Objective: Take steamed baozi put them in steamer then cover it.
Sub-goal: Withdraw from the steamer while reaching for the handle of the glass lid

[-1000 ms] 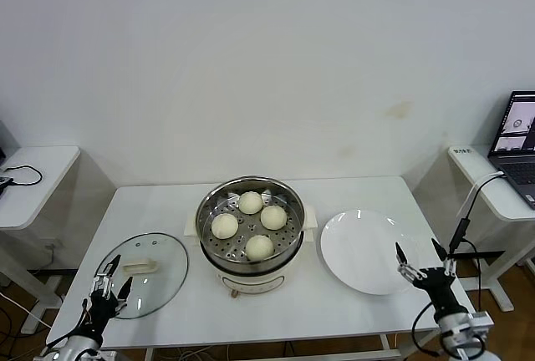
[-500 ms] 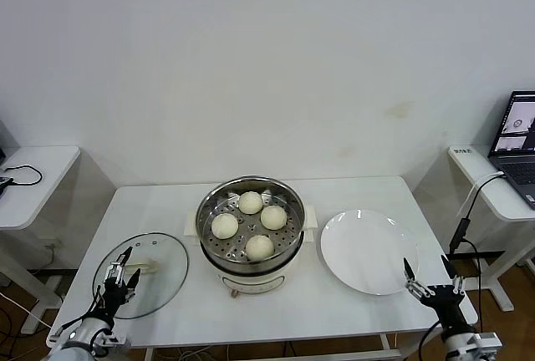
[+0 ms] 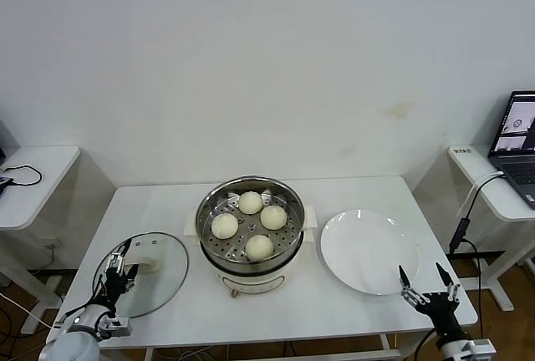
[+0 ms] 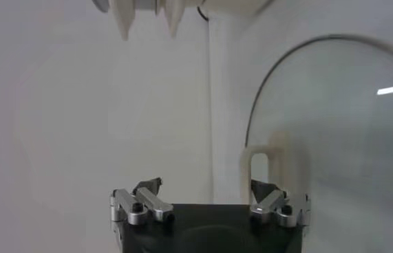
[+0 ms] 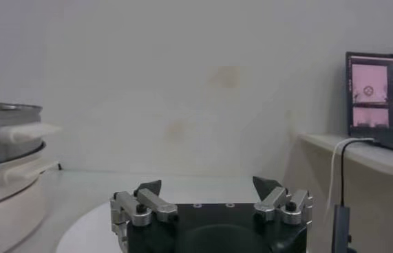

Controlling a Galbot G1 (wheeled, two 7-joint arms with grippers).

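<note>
Four cream-white baozi (image 3: 250, 224) sit in the shiny steel steamer (image 3: 206, 213) on its cream pot base at the table's middle. The glass cover (image 3: 159, 277) with its cream handle (image 3: 144, 265) lies flat on the table to the steamer's left. My left gripper (image 3: 119, 267) is open, over the cover's left part, just beside the handle. In the left wrist view the gripper (image 4: 206, 188) stands open with the handle (image 4: 259, 165) and the cover (image 4: 347, 130) ahead. My right gripper (image 3: 424, 281) is open and empty, low at the table's front right corner.
A flat white plate (image 3: 368, 252) lies right of the steamer, just ahead of my right gripper. In the right wrist view the steamer (image 5: 3, 134) and its base show off to one side. Side tables stand on both sides; a laptop (image 3: 517, 139) is on the right one.
My left gripper has moved forward over the cover toward its handle. My right gripper has drawn back and down, toward the table's front right corner.
</note>
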